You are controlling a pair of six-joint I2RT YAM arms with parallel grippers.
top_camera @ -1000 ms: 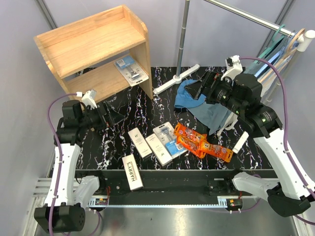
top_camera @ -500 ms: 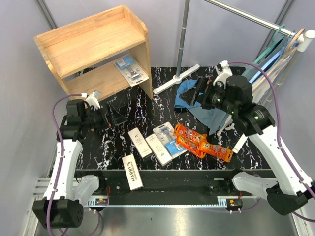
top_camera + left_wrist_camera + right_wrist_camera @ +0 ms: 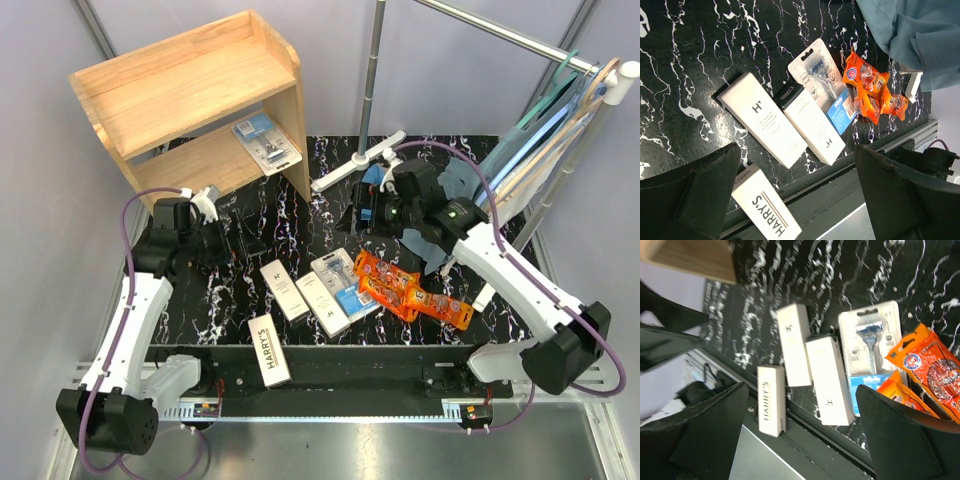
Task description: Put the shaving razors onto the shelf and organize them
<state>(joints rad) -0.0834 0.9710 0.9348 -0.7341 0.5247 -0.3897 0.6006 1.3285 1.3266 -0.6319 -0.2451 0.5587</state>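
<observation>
The shelf [image 3: 190,90] blocks the table's [image 3: 290,225] far-left corner and the rack pole [image 3: 374,70] its far edge. Razors [image 3: 340,278] crowd the near edge, with bare top between.

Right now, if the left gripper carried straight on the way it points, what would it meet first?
Probably the white Harry's box with the dark end, centred ahead of the open left gripper in its wrist view; the other white box beside it is about as close. Depth is unclear.

From the right wrist, the orange packs [image 3: 935,375] ran off the right edge, and the shelf [image 3: 685,256] showed only as a blurred corner. From the left wrist, the blue cloth [image 3: 910,35] was cropped at the top.
</observation>
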